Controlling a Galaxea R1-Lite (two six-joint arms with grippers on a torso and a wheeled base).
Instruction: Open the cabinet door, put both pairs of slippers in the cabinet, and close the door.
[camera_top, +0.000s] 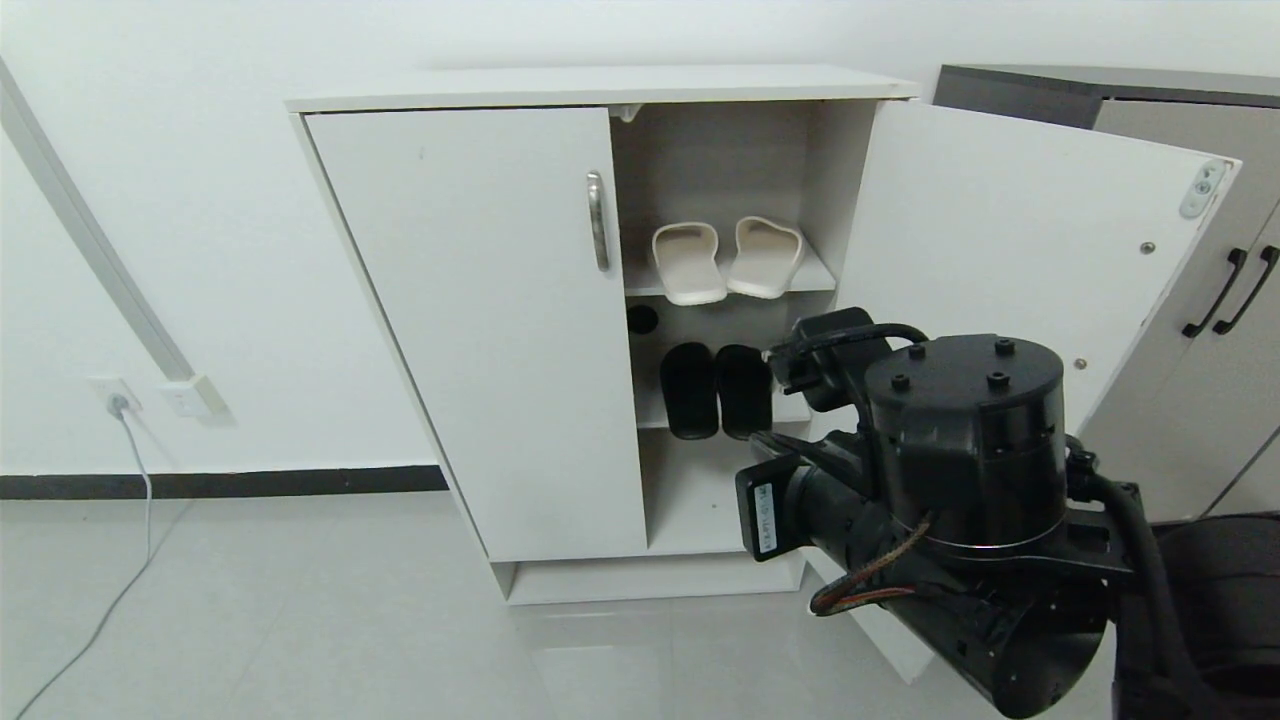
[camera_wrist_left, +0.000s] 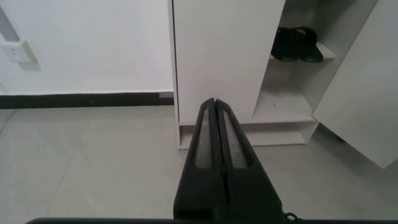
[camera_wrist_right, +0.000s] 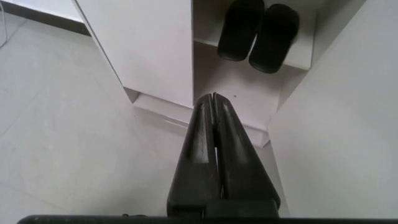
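The white cabinet (camera_top: 600, 88) has its left door (camera_top: 480, 320) closed and its right door (camera_top: 1010, 250) swung wide open. A pair of white slippers (camera_top: 727, 260) lies on the upper shelf. A pair of black slippers (camera_top: 716, 390) lies on the middle shelf, also seen as black slippers (camera_wrist_right: 258, 34) and black slippers (camera_wrist_left: 297, 45). My right gripper (camera_wrist_right: 213, 98) is shut on nothing, low in front of the bottom compartment, beside the open door (camera_wrist_right: 348, 124). My left gripper (camera_wrist_left: 213, 102) is shut and empty, above the floor before the closed door's base.
A grey cabinet (camera_top: 1200, 300) with black handles stands right behind the open door. A wall socket (camera_top: 118, 400) with a cable trailing over the floor is at the left. Bare floor tiles (camera_top: 300, 620) spread out left of the cabinet.
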